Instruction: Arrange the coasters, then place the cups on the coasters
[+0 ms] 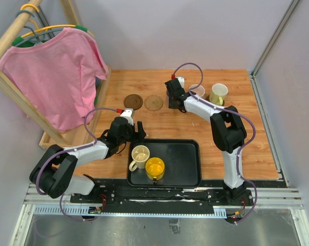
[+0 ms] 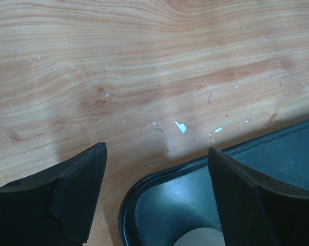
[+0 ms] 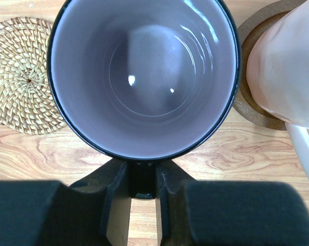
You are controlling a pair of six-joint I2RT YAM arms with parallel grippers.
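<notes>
My right gripper (image 3: 142,177) is shut on the handle of the grey-purple cup (image 3: 144,77), which has a black rim and fills the right wrist view; what lies under it is hidden. Left of it lies a tan woven coaster (image 3: 21,77). To its right a pale pink cup (image 3: 288,66) stands on a dark brown coaster (image 3: 251,110). A yellow-green cup (image 1: 218,94) stands further right. A dark coaster (image 1: 133,100) and a tan coaster (image 1: 153,102) lie bare. My left gripper (image 2: 157,154) hangs open over the black tray's corner (image 2: 144,200). A cream cup (image 1: 140,155) and a yellow cup (image 1: 155,167) stand in the tray.
The black tray (image 1: 185,166) lies at the near edge between the arm bases. A wooden rack with a pink shirt (image 1: 57,77) stands at the left edge. Grey walls close in the table at the back and right.
</notes>
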